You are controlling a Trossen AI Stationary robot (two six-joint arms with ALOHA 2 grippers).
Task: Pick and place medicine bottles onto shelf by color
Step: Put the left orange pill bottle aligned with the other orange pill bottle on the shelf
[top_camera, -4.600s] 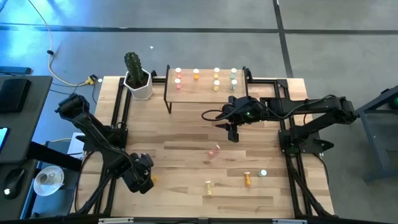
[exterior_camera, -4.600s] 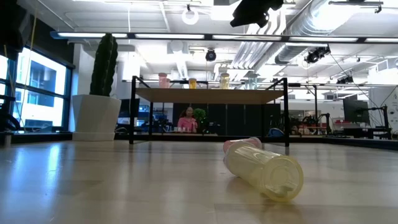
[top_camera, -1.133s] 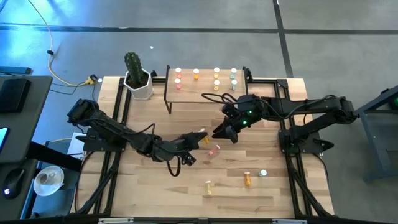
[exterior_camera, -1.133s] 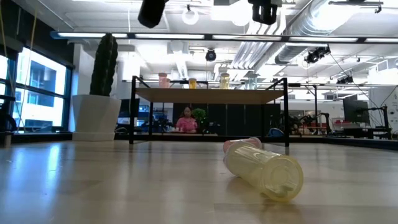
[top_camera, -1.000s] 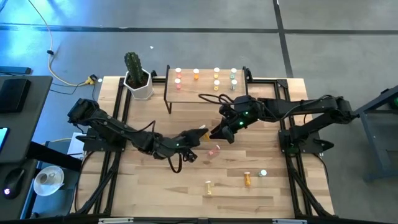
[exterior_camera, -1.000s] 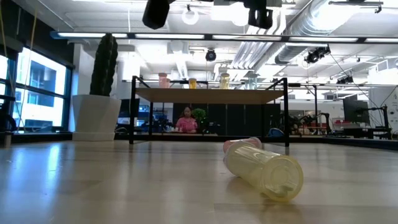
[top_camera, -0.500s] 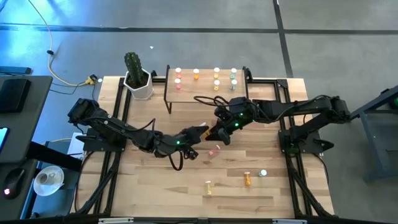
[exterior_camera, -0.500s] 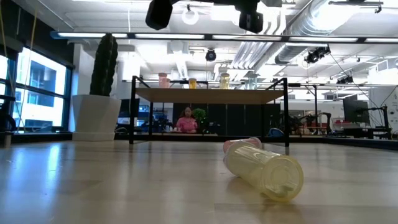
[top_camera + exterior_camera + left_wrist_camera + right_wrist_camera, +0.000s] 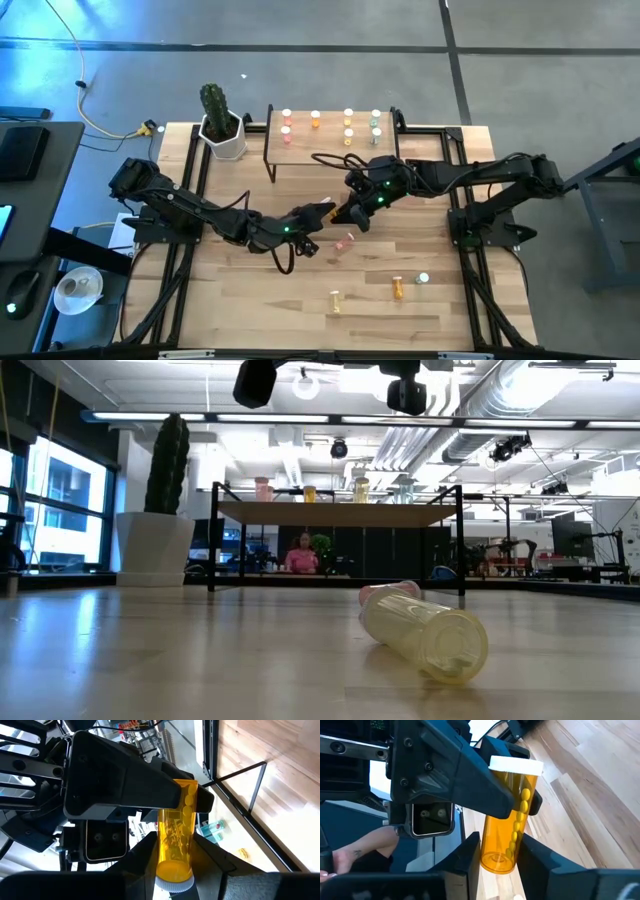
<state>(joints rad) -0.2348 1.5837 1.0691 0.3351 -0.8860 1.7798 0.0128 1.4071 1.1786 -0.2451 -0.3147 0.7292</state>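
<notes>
**A:** Wooden tabletop (image 9: 300, 300), open workshop behind it. Where do things stand?

**B:** Both arms meet above the middle of the table. The left gripper (image 9: 326, 212) and the right gripper (image 9: 350, 214) are each clamped on the same orange bottle (image 9: 175, 845), one at the capped end, the other at the base. It hangs in the air between them, well clear of the wood.

**A:** So a handover?

**B:** That is my reading. From the right wrist view the right gripper's fingers (image 9: 465, 852) press either side of the bottle's bottom, with the white cap toward the left arm.

**A:** And the rest?

**B:** The shelf (image 9: 330, 150) at the far edge, beside the cactus pot (image 9: 226, 135), already carries about 7 bottles in colour groups. 4 lie loose on the table: a pink bottle (image 9: 347, 240) just below the grippers, a yellow bottle (image 9: 335, 299), another orange one (image 9: 398, 288) and a pale green bottle (image 9: 423, 278) nearer the front.

**A:** Next move?

**B:** Probably the left jaws must let go first, then the right arm can carry the bottle back and stand it upright with the orange one on the shelf.
</notes>
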